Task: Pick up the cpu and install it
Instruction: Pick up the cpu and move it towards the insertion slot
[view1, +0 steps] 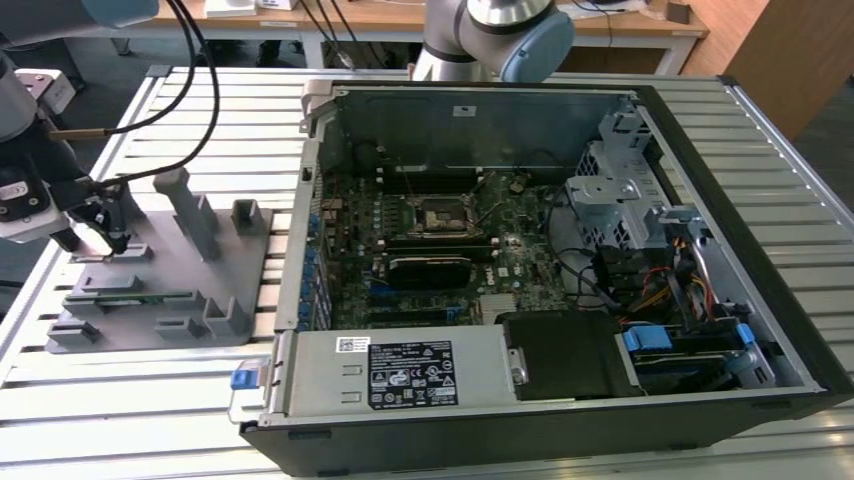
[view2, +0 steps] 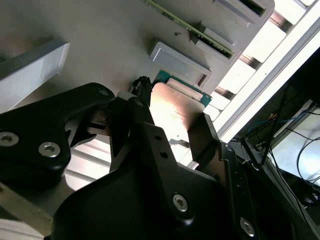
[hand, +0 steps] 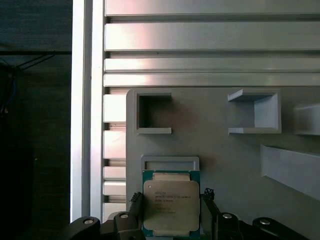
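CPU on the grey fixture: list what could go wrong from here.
1. The gripper sits around the cpu, which lies against a raised ledge of the grey fixture. An off-centre grip could tilt or drop the chip.
2. The socket lies inside the open computer, with the case wall between it and the fixture. The carry might clip that wall.
3. A skewed set-down could harm the socket.

Tool over fixture — beside (open) computer case
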